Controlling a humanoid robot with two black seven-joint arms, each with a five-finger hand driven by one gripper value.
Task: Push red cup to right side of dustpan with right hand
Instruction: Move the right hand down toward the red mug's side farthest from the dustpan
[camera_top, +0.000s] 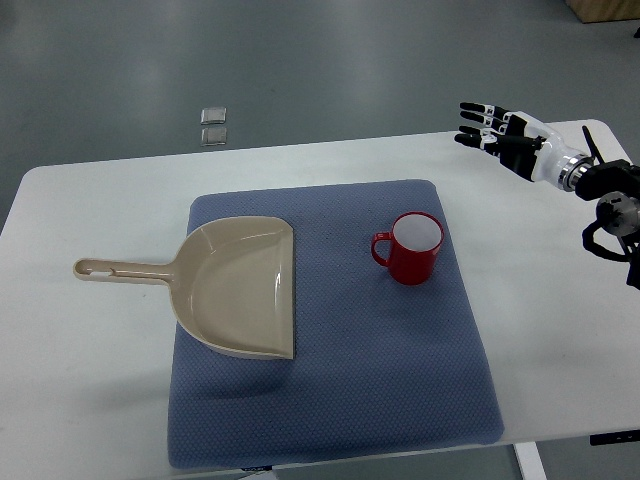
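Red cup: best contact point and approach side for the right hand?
Take the red cup by its bare body on the picture-right side. It stands upright on the blue mat, handle pointing left toward the dustpan, so the right wall is clear. The right hand, fingers extended, is up-right of it and can likely come straight in.

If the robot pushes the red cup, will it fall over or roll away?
Probably not. The red cup stands upright and looks squat, so a low push should slide it rather than tip it. The blue mat under it looks textured, so it may drag a little. Its handle faces the dustpan, so it might turn.
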